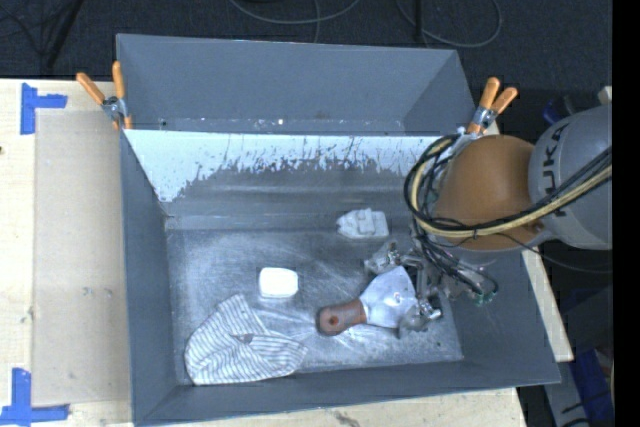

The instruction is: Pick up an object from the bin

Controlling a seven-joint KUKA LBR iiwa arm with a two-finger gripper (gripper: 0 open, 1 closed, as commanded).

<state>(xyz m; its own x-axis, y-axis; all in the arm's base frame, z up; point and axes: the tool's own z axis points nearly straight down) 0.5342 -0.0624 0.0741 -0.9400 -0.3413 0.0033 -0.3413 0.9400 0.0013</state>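
Claw (418, 307) (grip unreadable) over brown-handled scraper (365, 310), near right wall of bin (300, 95), whitish object behind

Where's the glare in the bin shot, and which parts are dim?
Camera view: strongest glare is a bright band across the bin's back wall; milder sheen on the floor round the white block; the metal blade of the scraper glints beside the hand; the side walls are dim.

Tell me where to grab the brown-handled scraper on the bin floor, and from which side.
Probably the brown handle: it is thick and rounded and sticks out toward the view's left. Come straight down, closing across its width. The metal blade looks flat and thin against the floor, with the tool close over its right end.
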